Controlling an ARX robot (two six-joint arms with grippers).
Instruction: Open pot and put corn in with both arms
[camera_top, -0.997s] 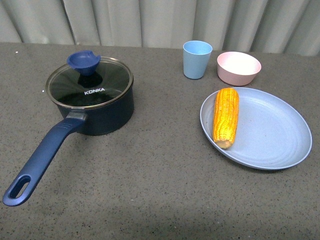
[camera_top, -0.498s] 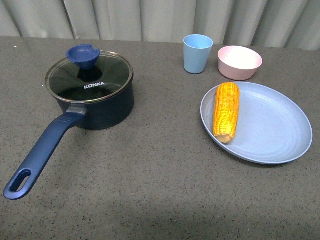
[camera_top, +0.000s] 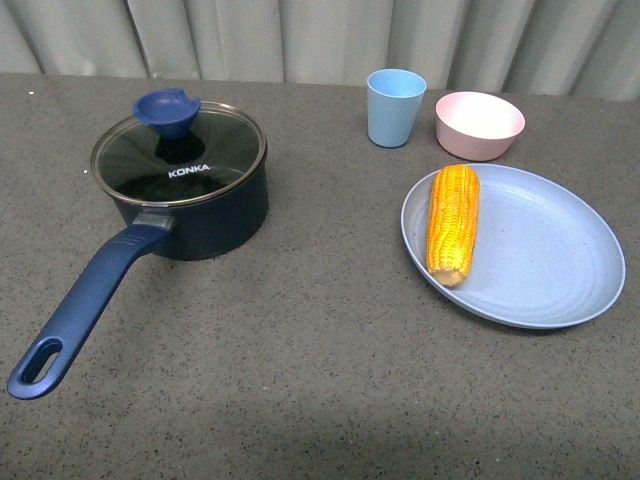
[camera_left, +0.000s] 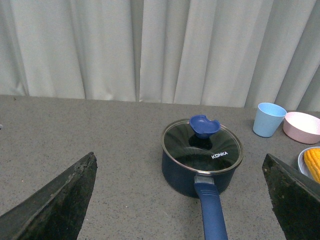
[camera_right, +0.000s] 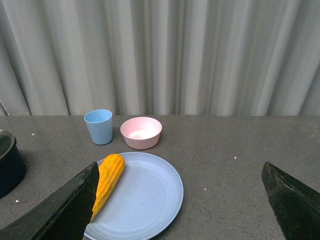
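Note:
The navy pot (camera_top: 190, 205) stands at the left of the table with its glass KONKA lid (camera_top: 180, 158) on, blue knob (camera_top: 167, 112) on top, long blue handle (camera_top: 85, 305) pointing toward me. The corn (camera_top: 452, 224) lies on the left part of a blue-grey plate (camera_top: 540, 255) at the right. Neither arm shows in the front view. In the left wrist view my left gripper (camera_left: 180, 200) is open, well short of the pot (camera_left: 200, 162). In the right wrist view my right gripper (camera_right: 180, 200) is open, short of the corn (camera_right: 108, 177) on the plate (camera_right: 150, 200).
A light blue cup (camera_top: 395, 107) and a small pink bowl (camera_top: 479, 125) stand behind the plate, near the curtain at the table's far edge. Grey table surface (camera_top: 320, 340) stretches between pot and plate.
From one second ago to half a second ago the front view shifted slightly, so everything sits a little higher in frame. Since then nothing has moved.

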